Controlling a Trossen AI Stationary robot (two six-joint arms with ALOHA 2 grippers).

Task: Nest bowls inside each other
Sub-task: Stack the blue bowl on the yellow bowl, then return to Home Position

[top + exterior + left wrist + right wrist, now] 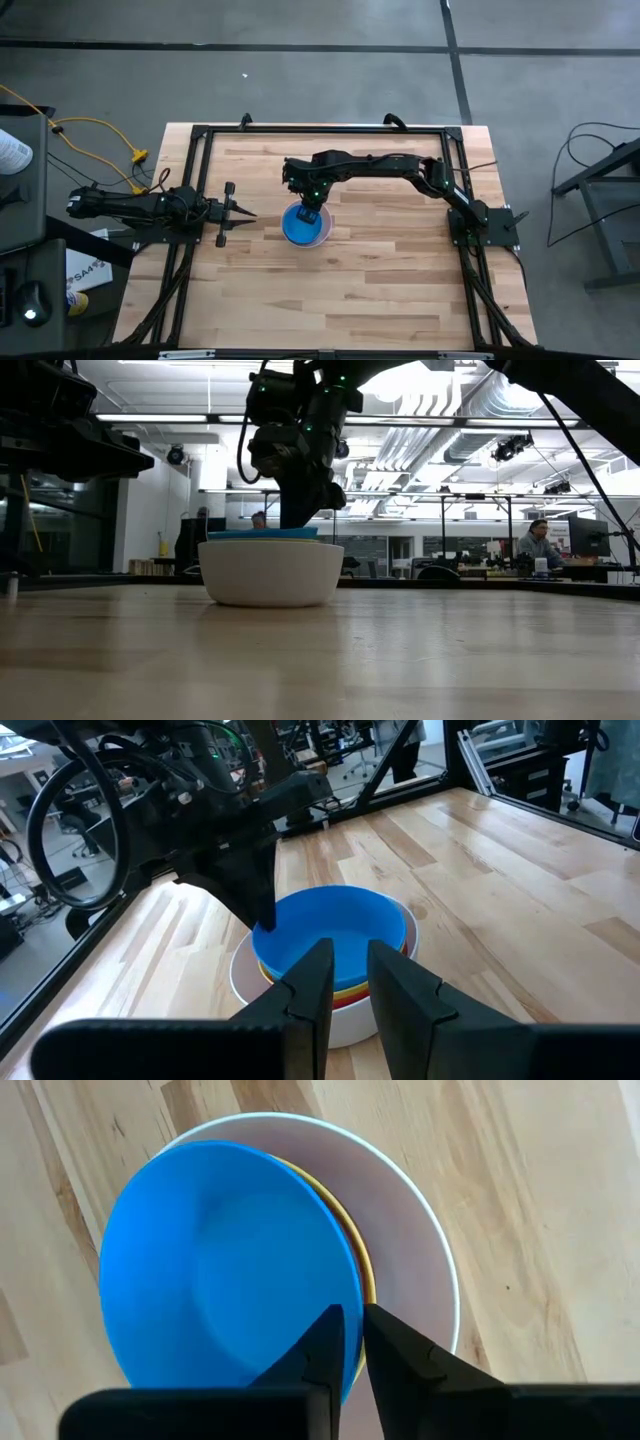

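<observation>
A nested stack of bowls stands on the wooden table [380,290], resting on the white bowl's [270,572] base. The blue bowl [225,1265] lies innermost on top, and the yellow [345,988] and red-pink [352,1001] rims show just under it. The purple bowl is hidden. My right gripper [352,1312] comes down from above at the blue bowl's rim, its fingers a narrow slit apart. My left gripper [350,955] waits at the table's left, pointing level at the stack, open with nothing between its fingers. My right gripper has one finger [325,1342] inside the blue bowl and the other [400,1348] outside it, slanting down from above, with the blue bowl's rim [350,1285] in the slit between them. Whether the fingers touch the rim, I cannot tell. The blue bowl sits nested in the stack.
A black metal frame [320,128] runs along the table's far edge and both sides. Bare wood lies on the near half of the table and to the right of the stack. Yellow cables [100,130] lie on the floor beyond the left edge.
</observation>
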